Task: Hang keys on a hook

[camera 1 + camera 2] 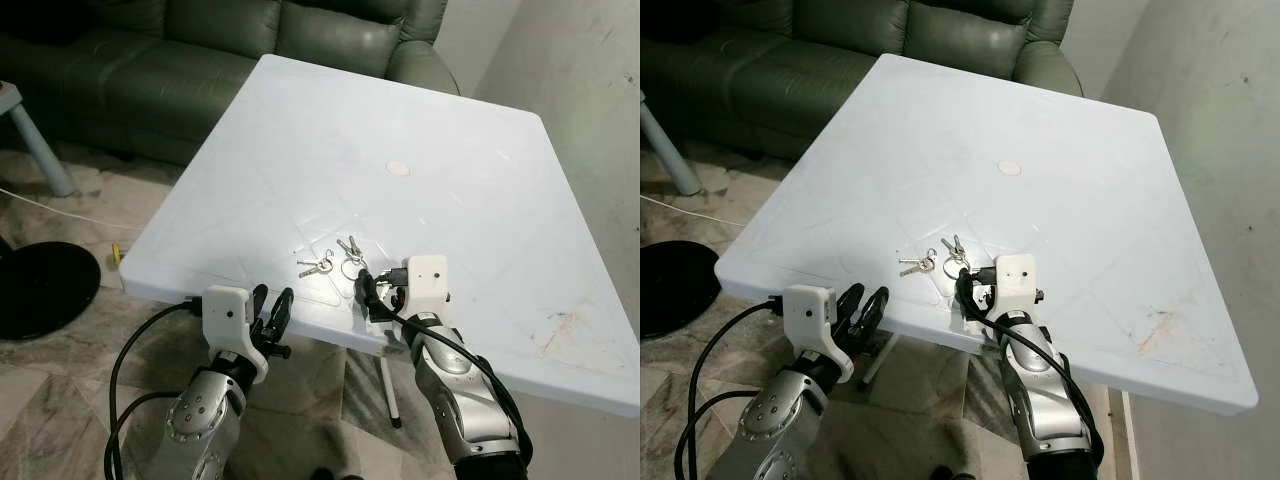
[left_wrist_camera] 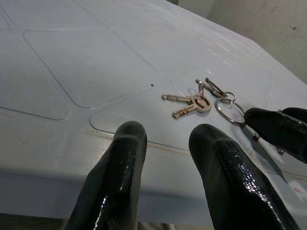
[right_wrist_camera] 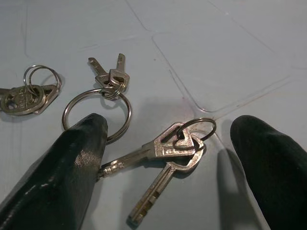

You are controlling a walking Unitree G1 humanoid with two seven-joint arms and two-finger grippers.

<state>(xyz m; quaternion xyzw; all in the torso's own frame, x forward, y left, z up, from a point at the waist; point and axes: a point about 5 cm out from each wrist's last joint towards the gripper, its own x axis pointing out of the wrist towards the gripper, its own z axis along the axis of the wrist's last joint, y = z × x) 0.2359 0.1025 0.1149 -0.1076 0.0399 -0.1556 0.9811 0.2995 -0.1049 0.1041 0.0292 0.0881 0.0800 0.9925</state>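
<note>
Three small bunches of silver keys lie near the front edge of the white table [image 1: 450, 130]. One pair [image 1: 315, 267] lies to the left. A second pair on a large ring [image 1: 350, 250] lies beside it. The third bunch [image 3: 175, 148] lies flat between the fingers of my right gripper [image 3: 168, 129], which is open and low over the table, one finger [image 3: 76, 158] overlapping the large ring's edge. My left gripper [image 1: 272, 315] is open at the table's front edge, short of the keys [image 2: 192, 103].
A green sofa [image 1: 200, 60] stands behind the table and a pale wall [image 1: 590, 80] runs along its right side. On the tiled floor to the left are a black round base [image 1: 40, 285] and a white stool leg [image 1: 35, 140]. A small round mark [image 1: 398, 169] sits mid-table.
</note>
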